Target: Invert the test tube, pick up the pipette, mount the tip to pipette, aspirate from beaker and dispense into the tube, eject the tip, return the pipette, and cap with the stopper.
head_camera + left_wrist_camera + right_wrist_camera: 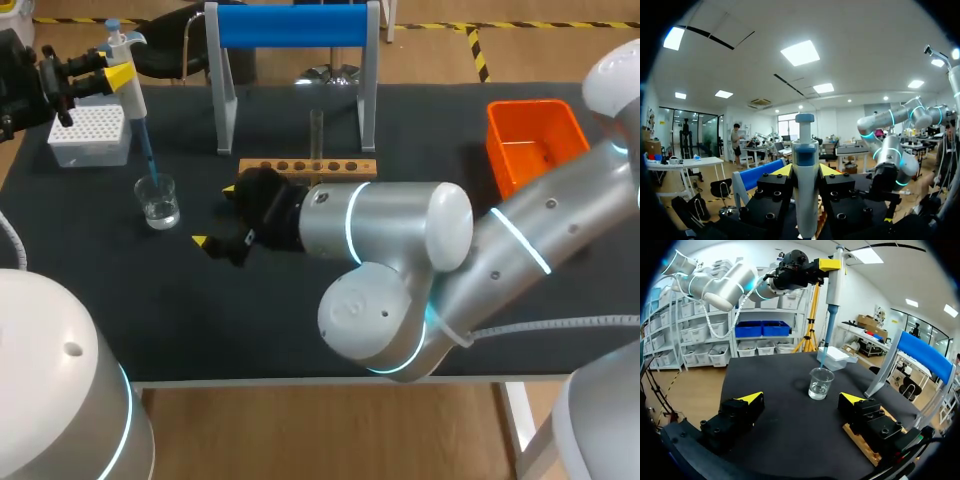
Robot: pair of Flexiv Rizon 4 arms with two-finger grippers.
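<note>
The black worktop lies open in front of the wooden rack, where the right claw hangs low, spread wide and empty, close to the path toward the upright test tube. The left claw is clamped on the body of the light, stiff pipette, a sound hold. Its thin tip dips into the small glass beaker, which is fragile and probably easily toppled, so the tip should lift straight up.

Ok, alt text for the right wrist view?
The left claw holds the pipette upright, its tip at the mouth of a beaker of clear liquid on the table. The right claw is open, facing the beaker, wooden rack beside it.
</note>
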